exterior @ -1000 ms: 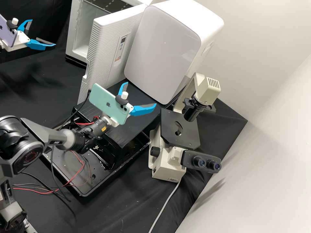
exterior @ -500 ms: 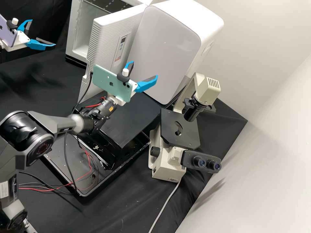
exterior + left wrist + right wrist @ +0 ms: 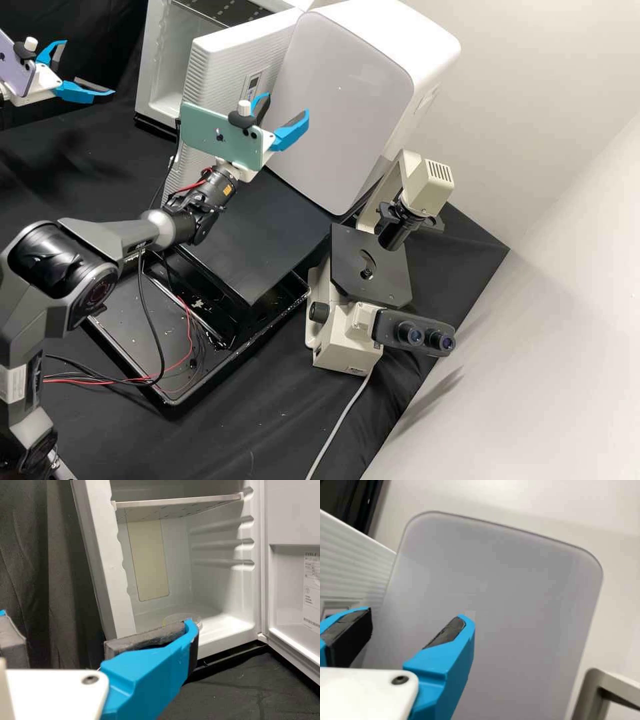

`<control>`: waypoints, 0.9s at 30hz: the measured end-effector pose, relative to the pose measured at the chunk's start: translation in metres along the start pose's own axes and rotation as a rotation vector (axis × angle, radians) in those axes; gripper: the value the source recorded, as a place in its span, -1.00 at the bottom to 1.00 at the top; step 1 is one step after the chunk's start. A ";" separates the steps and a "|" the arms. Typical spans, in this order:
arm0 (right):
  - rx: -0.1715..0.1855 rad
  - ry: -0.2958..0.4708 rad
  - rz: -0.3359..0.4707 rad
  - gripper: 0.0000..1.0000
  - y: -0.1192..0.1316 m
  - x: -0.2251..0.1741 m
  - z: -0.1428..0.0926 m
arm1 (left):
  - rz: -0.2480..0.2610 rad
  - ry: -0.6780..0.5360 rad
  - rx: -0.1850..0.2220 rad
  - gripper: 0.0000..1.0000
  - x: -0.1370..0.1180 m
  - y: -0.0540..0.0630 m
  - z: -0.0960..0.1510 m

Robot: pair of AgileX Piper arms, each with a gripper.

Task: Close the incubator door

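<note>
The right pincer (image 3: pixel 288 104) is gaping before a smooth grey panel (image 3: pixel 510 590). The ribbed incubator door (image 3: pixel 350 555) is standing beside that panel.

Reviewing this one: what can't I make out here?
- Incubator top: cut off by the high view's upper edge.
- Door panel, lower part: behind the phone, high view.
- Clear round item: partly behind the left gripper, left wrist view.
- Microscope: cut off by the right wrist view's edge.

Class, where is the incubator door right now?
In the high view, the incubator door stands open near the top, left of centre, between the incubator's interior and the large rounded white cabinet.
</note>
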 end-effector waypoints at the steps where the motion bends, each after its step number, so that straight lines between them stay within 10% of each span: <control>1: -0.006 0.006 -0.001 -1.00 -0.001 0.002 -0.002 | 0.000 0.000 0.000 1.00 0.000 0.000 0.000; 27: -0.037 0.081 -0.083 -1.00 -0.025 0.064 -0.036 | 0.001 0.000 0.000 1.00 0.000 0.000 0.000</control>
